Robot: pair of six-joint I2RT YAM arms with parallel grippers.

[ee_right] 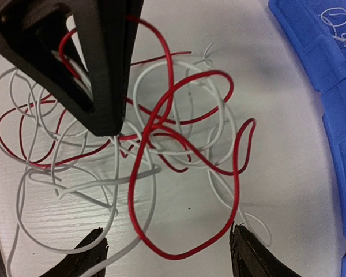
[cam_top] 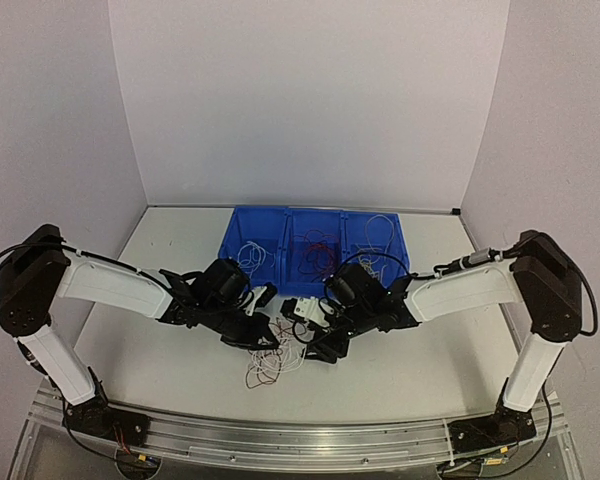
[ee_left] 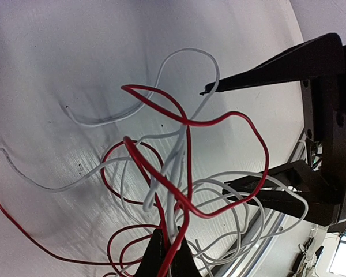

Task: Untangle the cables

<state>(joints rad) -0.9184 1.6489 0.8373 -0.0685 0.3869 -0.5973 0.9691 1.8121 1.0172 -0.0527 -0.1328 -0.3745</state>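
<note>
A tangle of thin red and white cables (cam_top: 271, 364) lies on the white table between the two grippers. My left gripper (ee_left: 168, 254) is shut on a few red and white strands and holds them up from the pile; it also shows in the top view (cam_top: 264, 336). In the right wrist view it is the black wedge (ee_right: 101, 75) over the cables (ee_right: 161, 138). My right gripper (ee_right: 167, 257) is open, its fingertips (ee_right: 249, 254) set on either side of a red loop (ee_right: 179, 248) without pinching it. It also shows in the top view (cam_top: 325, 347).
A blue three-compartment bin (cam_top: 280, 222) stands behind the grippers, with white cables (cam_top: 250, 252) on the left, red ones (cam_top: 315, 250) in the middle and pale ones (cam_top: 376, 232) on the right. Its wall shows in the right wrist view (ee_right: 320, 69). The table's metal front rail (cam_top: 300, 440) is close.
</note>
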